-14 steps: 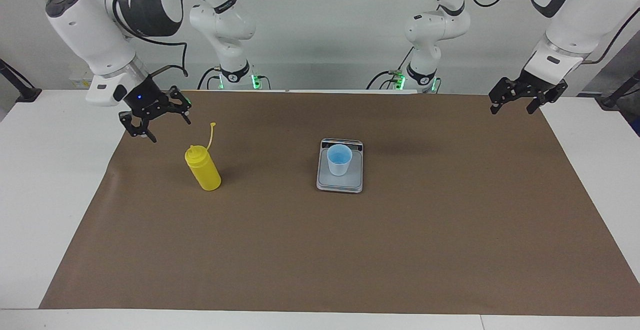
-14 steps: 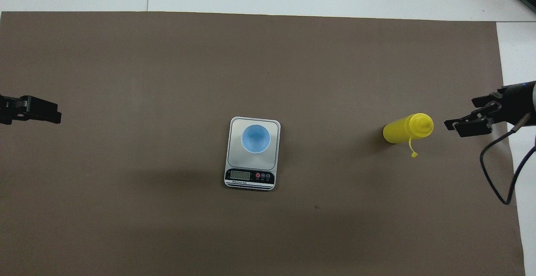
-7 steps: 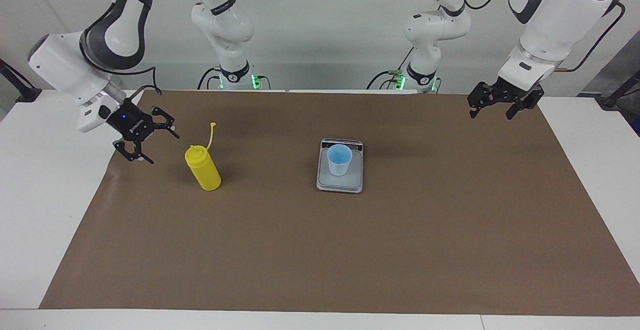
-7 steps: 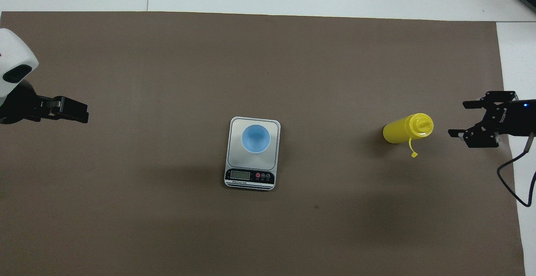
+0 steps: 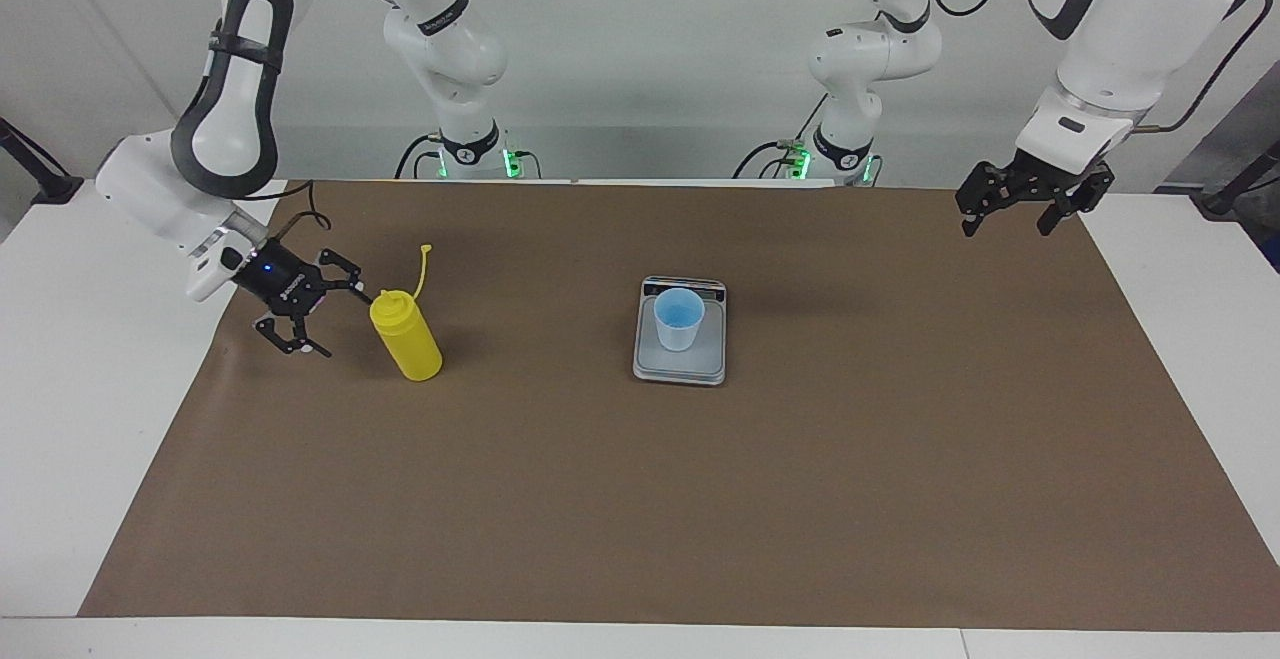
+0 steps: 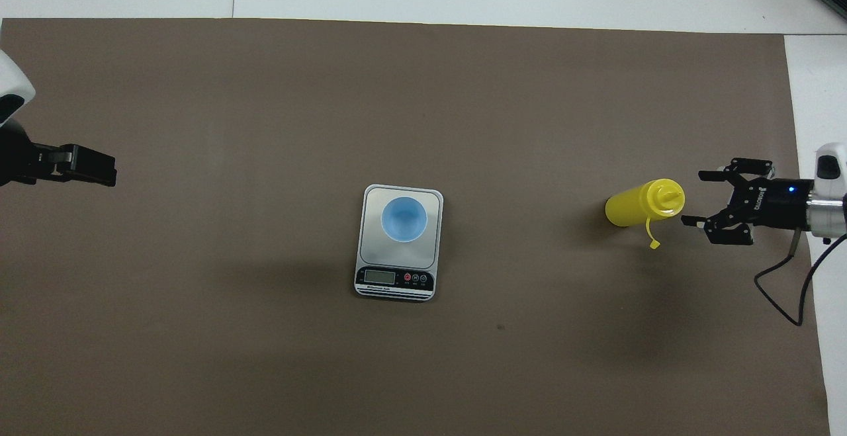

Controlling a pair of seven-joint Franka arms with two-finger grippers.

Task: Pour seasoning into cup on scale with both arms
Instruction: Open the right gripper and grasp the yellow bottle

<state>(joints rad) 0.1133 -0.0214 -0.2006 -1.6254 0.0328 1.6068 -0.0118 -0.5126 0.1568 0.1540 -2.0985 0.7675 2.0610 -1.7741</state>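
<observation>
The yellow seasoning bottle point(image 5: 406, 337) point(image 6: 639, 202) stands upright on the brown mat toward the right arm's end of the table, its cap strap point(image 5: 424, 269) sticking up. My right gripper point(image 5: 338, 321) point(image 6: 693, 198) is low beside the bottle, open, its fingers pointing at the bottle's top and a short gap away. The pale blue cup point(image 5: 679, 319) point(image 6: 403, 219) stands on the silver scale point(image 5: 648, 364) point(image 6: 431, 252) at the middle of the mat. My left gripper point(image 5: 1005, 228) point(image 6: 89, 166) hangs open and empty over the mat's edge at the left arm's end.
A brown mat point(image 5: 640, 499) point(image 6: 265, 356) covers most of the white table point(image 5: 90, 359). A black cable point(image 6: 787, 290) loops from the right wrist over the mat's edge. The scale's display strip point(image 6: 395, 278) faces the robots.
My right gripper has dropped and moved in toward the bottle, turning its fingers sideways at it. My left gripper swung in over the mat, then drew back a little. Bottle, cup and scale have not moved.
</observation>
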